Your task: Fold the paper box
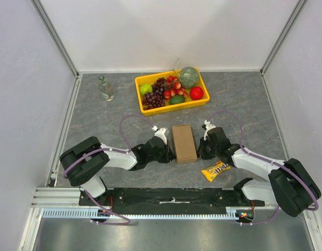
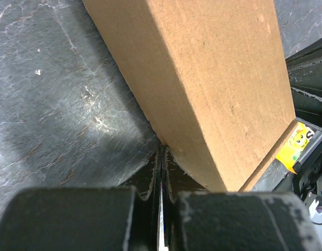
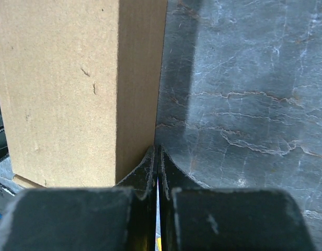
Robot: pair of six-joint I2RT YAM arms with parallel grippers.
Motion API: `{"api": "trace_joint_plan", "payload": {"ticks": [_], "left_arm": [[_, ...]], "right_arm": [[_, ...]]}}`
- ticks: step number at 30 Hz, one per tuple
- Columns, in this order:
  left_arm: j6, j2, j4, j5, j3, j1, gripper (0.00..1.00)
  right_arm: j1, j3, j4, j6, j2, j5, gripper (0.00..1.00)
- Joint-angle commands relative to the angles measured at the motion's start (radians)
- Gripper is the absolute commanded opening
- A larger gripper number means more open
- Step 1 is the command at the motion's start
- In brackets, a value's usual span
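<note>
The paper box is a closed brown carton lying flat on the dark table between my two arms. My left gripper is shut, and its tips touch the box's left side near the table. In the left wrist view the box fills the upper right, and the gripper meets its lower edge. My right gripper is shut with its tips against the box's right side. In the right wrist view the box is at the left, and the gripper touches its bottom edge.
A yellow fruit tray stands behind the box. A small clear bottle is at the back left. A yellow candy packet lies at the front right of the box and also shows in the left wrist view.
</note>
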Motion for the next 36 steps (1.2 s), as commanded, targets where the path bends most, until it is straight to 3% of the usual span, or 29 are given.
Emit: {"api": "trace_joint_plan", "payload": {"ticks": [1,5,8,10,12,13,15,17,22,27,31,36], "left_arm": [[-0.053,0.036,-0.135,-0.045,-0.055,-0.031,0.02],[-0.097,-0.065,-0.201,-0.117,-0.127,-0.009,0.02],[-0.132,-0.207,-0.238,-0.144,-0.194,0.014,0.07],[-0.135,-0.325,-0.302,-0.181,-0.213,0.014,0.23],[-0.129,-0.456,-0.39,-0.238,-0.207,0.014,0.53],[-0.119,-0.523,-0.422,-0.267,-0.196,0.012,0.77],[-0.108,-0.617,-0.56,-0.345,-0.161,0.014,0.9],[-0.096,-0.682,-0.657,-0.423,-0.115,0.015,0.92],[-0.036,-0.846,-0.797,-0.569,-0.059,0.011,0.94],[0.018,-0.982,-0.827,-0.632,-0.073,0.012,0.95],[0.039,-1.032,-0.837,-0.646,-0.09,0.014,0.96],[0.091,-1.047,-0.837,-0.626,-0.086,0.012,0.96]], "right_arm": [[0.019,-0.026,0.049,0.044,0.017,-0.05,0.0],[0.016,-0.002,-0.073,0.053,-0.05,0.123,0.01],[0.008,0.029,-0.193,0.073,-0.131,0.278,0.08],[-0.003,0.055,-0.266,0.088,-0.197,0.387,0.2],[-0.01,0.086,-0.317,0.107,-0.255,0.478,0.35],[-0.015,0.101,-0.34,0.122,-0.285,0.525,0.43],[-0.016,0.123,-0.359,0.138,-0.337,0.611,0.63],[-0.017,0.143,-0.369,0.15,-0.389,0.679,0.78],[-0.017,0.14,-0.299,0.093,-0.557,0.831,0.98],[-0.018,-0.004,0.007,-0.128,-0.7,0.894,0.98],[-0.017,-0.024,0.057,-0.243,-0.717,0.866,0.98],[-0.018,-0.026,0.059,-0.246,-0.664,0.886,0.98]]}}
